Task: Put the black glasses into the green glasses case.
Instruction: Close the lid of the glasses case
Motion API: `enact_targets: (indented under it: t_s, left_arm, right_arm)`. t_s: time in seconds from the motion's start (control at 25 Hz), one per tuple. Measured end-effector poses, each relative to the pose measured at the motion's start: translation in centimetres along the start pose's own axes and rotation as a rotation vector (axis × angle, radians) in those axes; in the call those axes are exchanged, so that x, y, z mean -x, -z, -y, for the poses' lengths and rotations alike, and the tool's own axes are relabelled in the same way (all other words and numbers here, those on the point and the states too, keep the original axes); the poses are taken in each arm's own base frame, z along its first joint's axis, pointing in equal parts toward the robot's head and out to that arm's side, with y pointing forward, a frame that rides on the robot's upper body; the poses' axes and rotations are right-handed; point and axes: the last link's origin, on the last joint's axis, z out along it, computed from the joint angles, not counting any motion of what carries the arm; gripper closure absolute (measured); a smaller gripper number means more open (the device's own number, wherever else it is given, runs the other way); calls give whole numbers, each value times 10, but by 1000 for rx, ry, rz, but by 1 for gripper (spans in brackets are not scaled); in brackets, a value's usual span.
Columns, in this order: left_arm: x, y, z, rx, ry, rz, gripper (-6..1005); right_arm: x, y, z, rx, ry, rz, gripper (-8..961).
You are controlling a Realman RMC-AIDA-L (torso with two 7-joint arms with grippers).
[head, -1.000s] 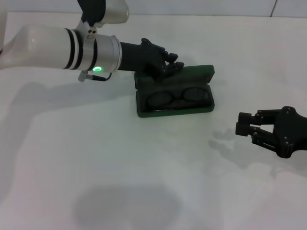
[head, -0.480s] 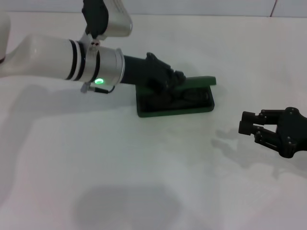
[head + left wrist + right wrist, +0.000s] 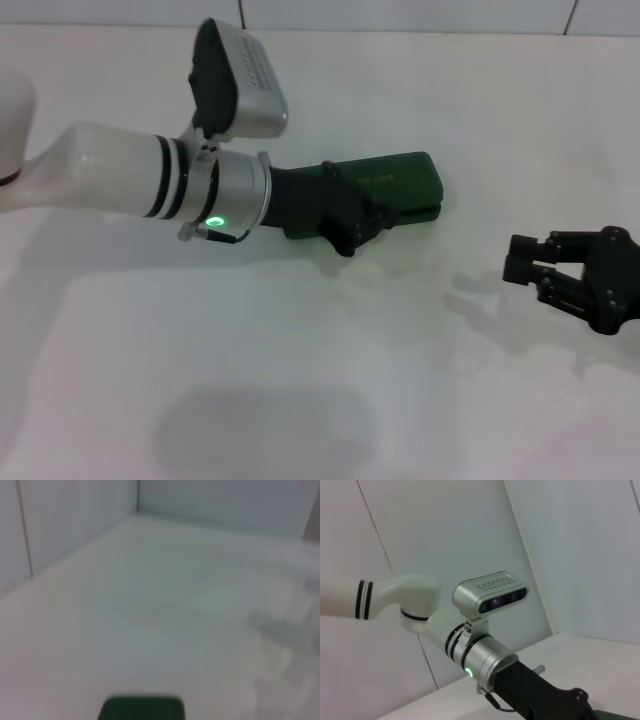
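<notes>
While bare white table (image 3: pixel 300 400) fills the near ground, the right gripper (image 3: pixel 528 272) hovers at its right edge, fingers apart. Farther back, the left gripper (image 3: pixel 352 222) presses the closed green glasses case (image 3: pixel 405 180); finger state unclear. Case lies lengthwise left-to-right. White walls behind.

We see bright, even overhead light on the white table (image 3: pixel 300 330), with soft grey shadows under both arms. The left wrist view is blurred throughout. A small green lamp glows on the left arm (image 3: pixel 213 222).
</notes>
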Motion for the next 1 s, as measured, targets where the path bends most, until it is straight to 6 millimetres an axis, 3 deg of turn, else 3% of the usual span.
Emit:
enact_targets:
  t_s: [0.24,0.32,0.68,1.0]
  left_arm:
    - [-6,31,-8,-66,-14,-147,961]
    - [-9,33,-6,-79,-21,-156,960]
    - [-5,8,9,-99,0,-74,936]
    - [5,4,11,-121,10,-39,941]
  right_arm:
    - [1,5,-1,-1,29,26,692]
    - [2,5,0,-4,31,29,691]
    - [0,3,1,-6,21,29,688]
    - [-2,2,2,-16,21,29,685]
